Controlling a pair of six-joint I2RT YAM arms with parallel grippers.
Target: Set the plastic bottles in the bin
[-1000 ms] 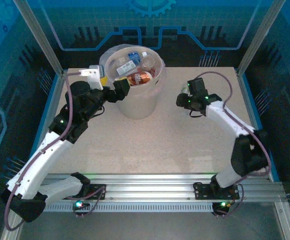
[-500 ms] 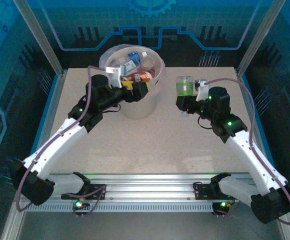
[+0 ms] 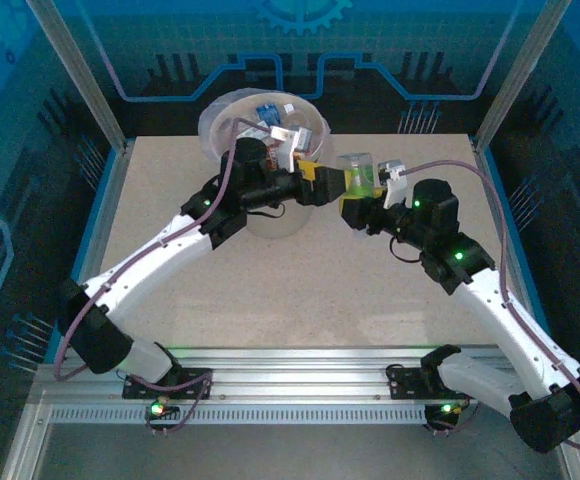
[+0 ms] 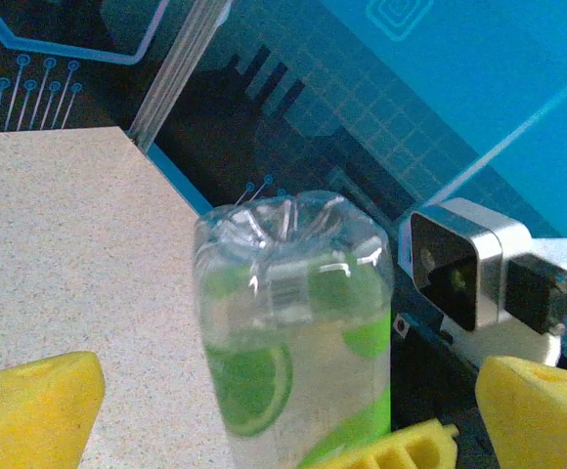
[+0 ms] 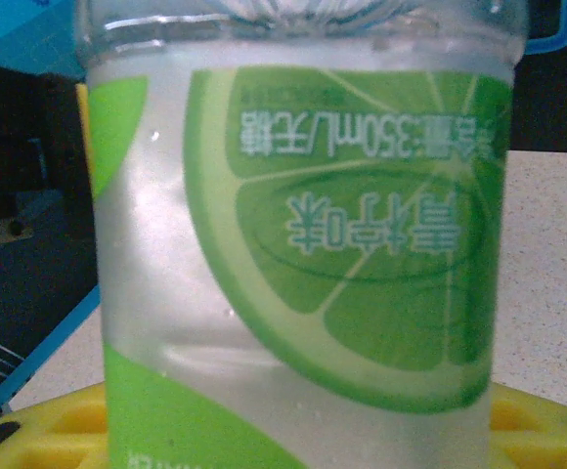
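right gripper (image 3: 353, 207): partly closed, clamped on lime-label bottle (image 3: 359, 172), held above table (image 3: 270, 290). left gripper (image 3: 318, 186): spread wide, yellow fingers (image 4: 29, 401) either side of same bottle, not touching. bin (image 3: 213, 128) just behind, other bottles (image 3: 270, 110) inside.

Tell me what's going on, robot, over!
Left gripper open, facing bottle. Right gripper shut on bottle, near bin. Left arm between bottle and bin.

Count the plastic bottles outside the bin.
1: the lime-label bottle, held by the right gripper just right of the bin, in front of the open left gripper. Others could be hidden behind the arms.
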